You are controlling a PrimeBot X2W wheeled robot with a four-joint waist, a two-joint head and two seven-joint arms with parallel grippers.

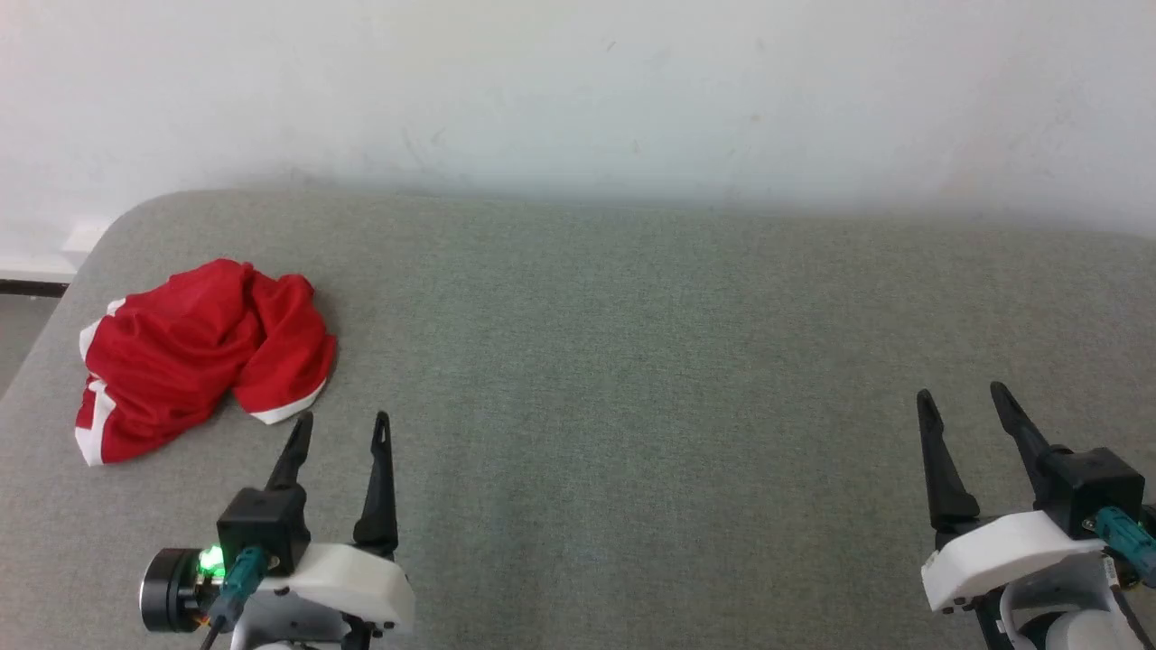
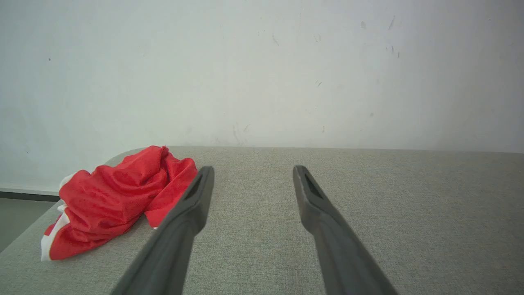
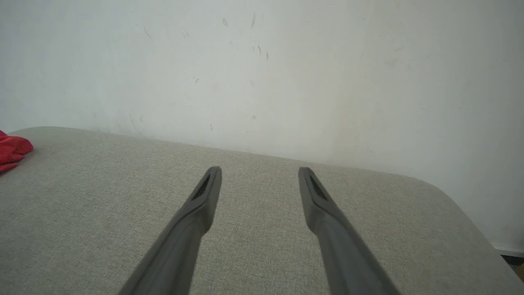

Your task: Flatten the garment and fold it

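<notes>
The red shorts with white trim lie crumpled in a heap on the grey fabric surface, not yet flattened or folded. The left fingers are spread wide and hold nothing, and their tips are just beside the shorts' nearest white hem, slightly to its right. The right fingers are also spread wide and empty, well apart from the shorts and far off to their right, over bare fabric.
</notes>
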